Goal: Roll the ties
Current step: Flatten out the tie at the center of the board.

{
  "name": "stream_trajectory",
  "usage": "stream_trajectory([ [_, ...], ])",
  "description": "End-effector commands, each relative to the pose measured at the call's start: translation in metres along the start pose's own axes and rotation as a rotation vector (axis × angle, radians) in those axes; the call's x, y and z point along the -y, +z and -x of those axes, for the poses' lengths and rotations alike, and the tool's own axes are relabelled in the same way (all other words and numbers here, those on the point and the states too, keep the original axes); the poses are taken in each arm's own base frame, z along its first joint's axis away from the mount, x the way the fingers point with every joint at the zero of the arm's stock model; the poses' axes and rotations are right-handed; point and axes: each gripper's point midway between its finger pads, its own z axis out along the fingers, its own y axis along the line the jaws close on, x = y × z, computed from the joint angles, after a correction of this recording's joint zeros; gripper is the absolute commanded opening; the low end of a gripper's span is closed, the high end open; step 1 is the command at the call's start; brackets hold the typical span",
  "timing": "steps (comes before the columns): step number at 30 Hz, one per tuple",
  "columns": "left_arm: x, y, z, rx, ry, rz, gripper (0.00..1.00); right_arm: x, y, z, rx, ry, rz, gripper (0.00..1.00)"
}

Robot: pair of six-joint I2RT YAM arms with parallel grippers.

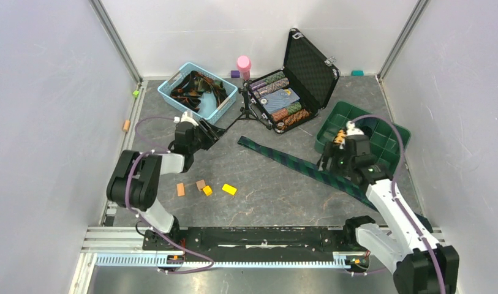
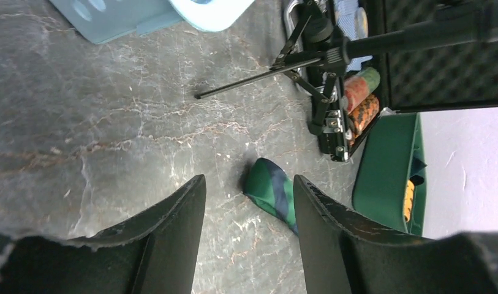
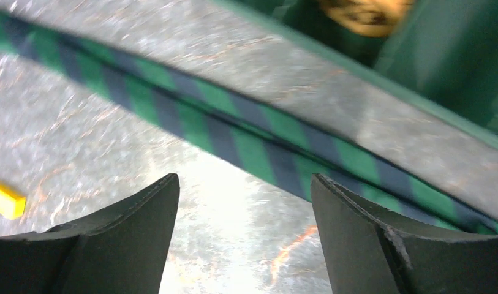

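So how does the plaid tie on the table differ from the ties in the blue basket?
The plaid tie lies stretched out almost straight on the table; the basket ties lie bunched in a tangle inside the blue basket. The plaid tie is green and navy; the basket ties look dark with orange-brown. Shared: none is rolled yet.

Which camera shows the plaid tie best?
The top external view: the plaid tie shows most of its length there. The left wrist view catches only its pointed tip; the right wrist view, only a blurred stretch.
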Motion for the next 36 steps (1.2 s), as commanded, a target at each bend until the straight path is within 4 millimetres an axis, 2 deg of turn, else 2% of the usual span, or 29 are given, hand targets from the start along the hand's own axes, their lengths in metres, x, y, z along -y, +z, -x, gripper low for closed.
stream_trajectory([
  [1,0.004,0.024,-0.017,-0.109,0.056,-0.064,0.62,-0.050,0.004,0.015,0.044,-0.068,0.168,0.86],
  [5,0.004,0.040,-0.023,-0.134,0.044,-0.098,0.65,-0.061,0.007,0.014,0.047,-0.100,0.204,0.87],
  [9,0.001,0.054,-0.038,-0.193,0.125,-0.045,0.65,-0.058,0.009,0.013,0.045,-0.119,0.187,0.87],
  [15,-0.007,0.063,-0.055,-0.237,0.183,0.026,0.64,-0.056,0.013,0.011,0.036,-0.135,0.179,0.88],
  [24,-0.029,0.054,-0.075,-0.281,0.148,0.063,0.60,-0.051,0.019,0.001,0.017,-0.137,0.169,0.88],
  [36,-0.020,0.057,-0.084,-0.311,0.165,-0.027,0.50,-0.049,0.024,-0.001,0.005,-0.123,0.156,0.88],
])
